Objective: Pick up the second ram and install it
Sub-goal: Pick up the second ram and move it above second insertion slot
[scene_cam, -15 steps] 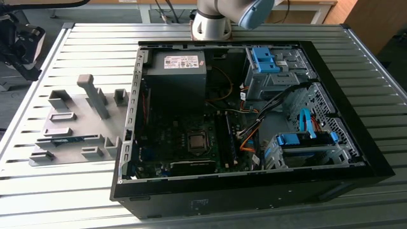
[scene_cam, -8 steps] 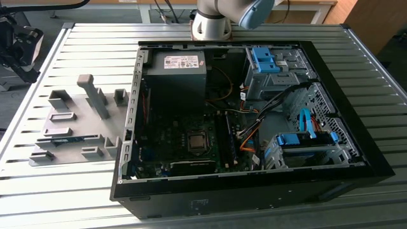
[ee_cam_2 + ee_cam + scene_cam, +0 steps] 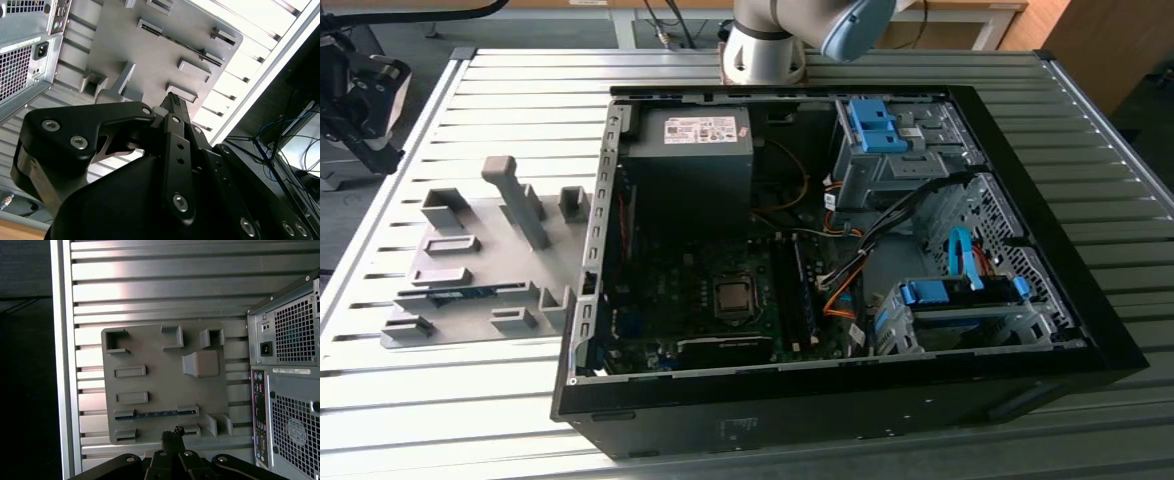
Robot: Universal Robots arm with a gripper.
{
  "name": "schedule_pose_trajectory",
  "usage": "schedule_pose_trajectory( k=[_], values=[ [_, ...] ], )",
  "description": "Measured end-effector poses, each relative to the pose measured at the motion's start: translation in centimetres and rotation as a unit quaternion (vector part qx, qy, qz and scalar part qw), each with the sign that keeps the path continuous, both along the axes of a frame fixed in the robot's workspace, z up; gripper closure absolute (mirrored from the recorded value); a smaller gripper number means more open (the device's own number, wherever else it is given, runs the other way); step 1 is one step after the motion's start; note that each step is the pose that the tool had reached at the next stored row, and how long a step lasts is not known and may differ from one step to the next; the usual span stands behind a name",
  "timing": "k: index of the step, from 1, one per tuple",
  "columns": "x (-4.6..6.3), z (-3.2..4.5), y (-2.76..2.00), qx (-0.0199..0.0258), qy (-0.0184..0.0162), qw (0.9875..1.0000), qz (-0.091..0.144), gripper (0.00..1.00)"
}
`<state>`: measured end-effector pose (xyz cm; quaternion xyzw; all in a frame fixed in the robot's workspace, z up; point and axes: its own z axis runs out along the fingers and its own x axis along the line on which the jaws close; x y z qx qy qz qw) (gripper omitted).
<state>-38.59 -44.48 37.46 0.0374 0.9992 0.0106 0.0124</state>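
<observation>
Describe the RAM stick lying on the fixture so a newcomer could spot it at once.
Beside the open computer case, on the exterior view's left, a grey fixture plate lies on the slatted table. The RAM stick sits on it, the only thin blue-green strip among plain grey blocks.

Arm (image 3: 774,40) cut off at the exterior view's upper edge, ram (image 3: 155,414) edge-on in a fixture (image 3: 165,365) slot, chips too small to tell, case (image 3: 287,390) cut off in first wrist view.

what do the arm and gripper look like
The arm is a silver-grey tube with a light blue joint cap. The gripper is matte black, built of angular linked bars dotted with silver screw heads.
</observation>
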Motion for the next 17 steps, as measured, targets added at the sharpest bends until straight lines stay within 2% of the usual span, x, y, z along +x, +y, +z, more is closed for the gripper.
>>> schedule_pose_trajectory(
  k=[5,8,11,14,17],
  values=[
    [0.00,0.00,0.00,0.0000,0.0000,1.0000,0.009,0.89],
    [0.00,0.00,0.00,0.0000,0.0000,0.9995,0.032,0.89],
    [0.00,-0.01,0.00,0.0000,0.0001,0.9983,0.058,0.89],
    [0.00,-0.02,0.00,0.0000,0.0000,0.9966,0.083,0.89],
    [0.00,-0.02,0.00,0.0000,0.0000,0.9955,0.095,0.89]
  ],
)
